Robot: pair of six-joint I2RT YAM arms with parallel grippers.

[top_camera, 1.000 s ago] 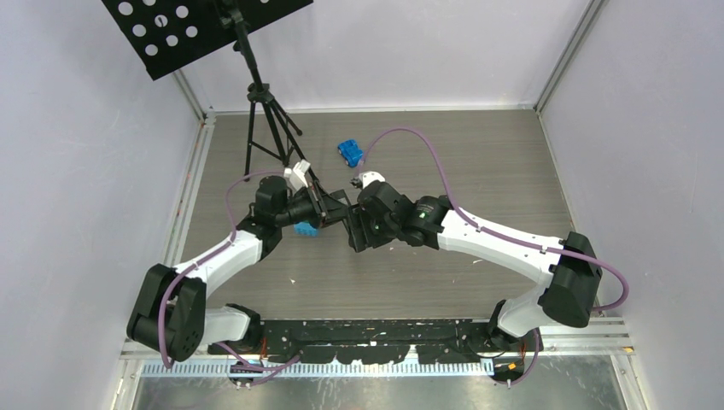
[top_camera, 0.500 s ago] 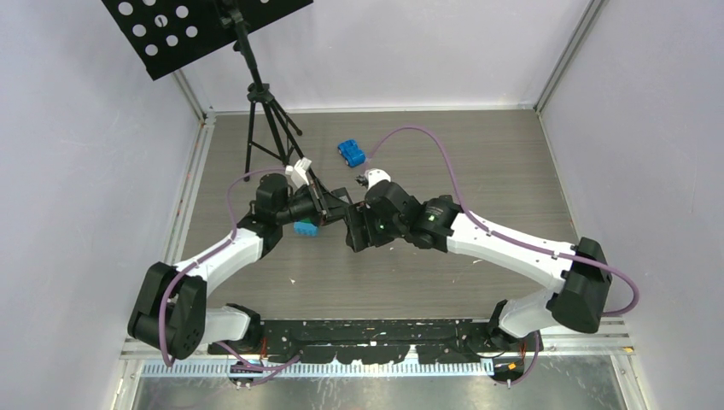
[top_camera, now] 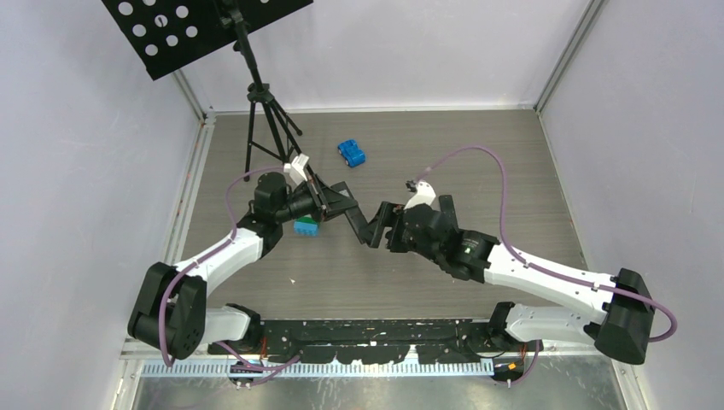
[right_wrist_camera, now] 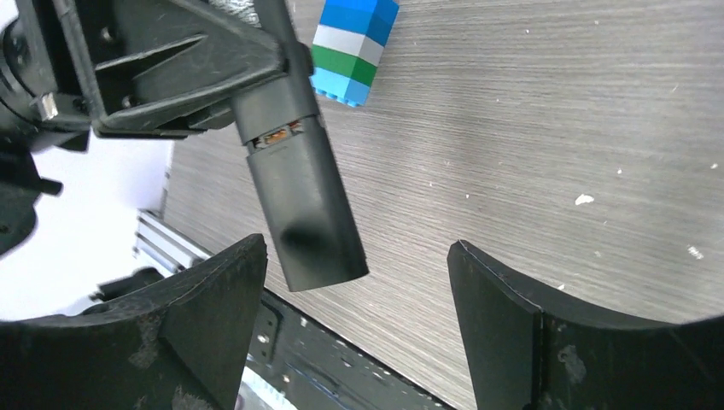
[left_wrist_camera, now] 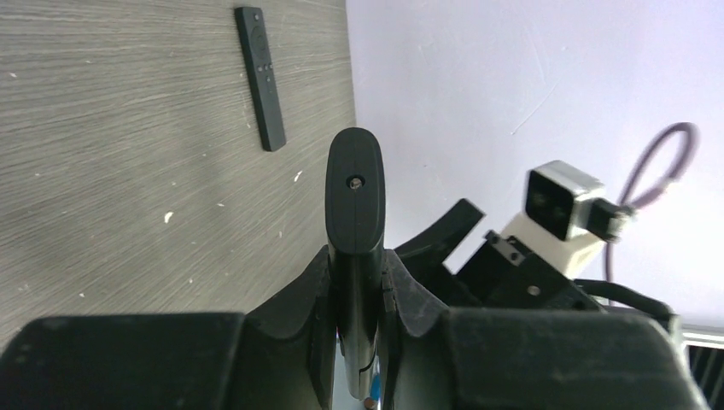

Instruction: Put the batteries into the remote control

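My left gripper (top_camera: pixel 329 203) (left_wrist_camera: pixel 357 256) is shut on the remote control (top_camera: pixel 359 220) (left_wrist_camera: pixel 357 192), a slim black bar that it holds above the table with the free end pointing at the right arm. In the right wrist view the remote control (right_wrist_camera: pixel 303 205) hangs slanted from the left gripper's fingers (right_wrist_camera: pixel 171 68). An orange sliver (right_wrist_camera: pixel 275 137) shows in a seam across it, and I cannot tell whether that is one of the batteries. My right gripper (top_camera: pixel 377 227) (right_wrist_camera: pixel 359 256) is open wide. The bar's end sits between its fingers, nearer the left one, touching neither.
A stack of blue, white and green blocks (top_camera: pixel 306 226) (right_wrist_camera: pixel 350 43) stands on the table under the left gripper. A blue toy car (top_camera: pixel 351 153) lies further back. A black tripod stand (top_camera: pixel 256 111) rises at back left. Another slim black remote with buttons (left_wrist_camera: pixel 260 77) lies on the table.
The right arm has drawn back to the right, away from the left gripper, and its jaws have opened wider. The left gripper still holds the remote in about the same place.
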